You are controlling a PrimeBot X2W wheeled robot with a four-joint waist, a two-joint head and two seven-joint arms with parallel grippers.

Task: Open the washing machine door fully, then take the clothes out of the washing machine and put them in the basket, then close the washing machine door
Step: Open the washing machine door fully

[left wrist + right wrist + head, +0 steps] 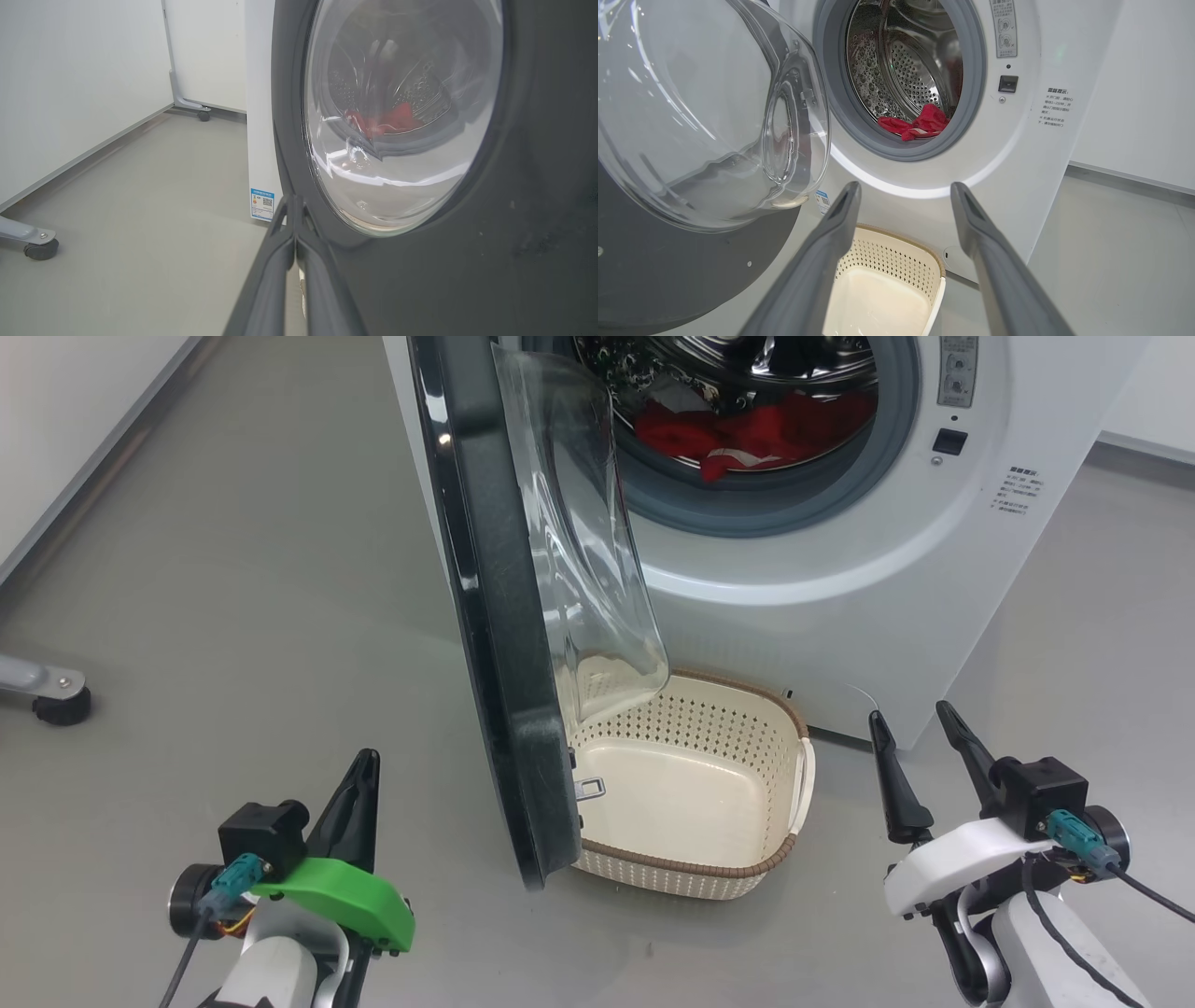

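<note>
Left gripper (367, 761) and right gripper (910, 712) both rise from the bottom edge of the head view, where their arms are cut off. Between them the washing machine door (495, 616) stands edge-on, swung out from the machine, just to the right of the left gripper. Its black rim hides the near left corner of the basket (709, 873). The washing machine (840, 579) is cut off by the top edge of that view, across the drum (901, 60) opening. The clothes (747, 439) lie at the front of the drum, well beyond the right gripper's tips, higher and a little to their left. They are so bunched that the garment's shape is hard to read. From the left wrist they are a red blur through the door's glass bowl (402, 116). The print on the sticker (1022, 490), ahead of the right gripper, is too small to read.

The left gripper's two fingers are pressed together with nothing between them. They point along the outer face of the door, which lies to their right. In the head view bare floor (233, 569) shows between gripper and door, so they are apart. The right gripper's jaws stand wide, holding nothing and touching nothing. The basket sits on the floor to its left, against the foot of the machine, and from the right wrist it appears low between the two fingers.
</note>
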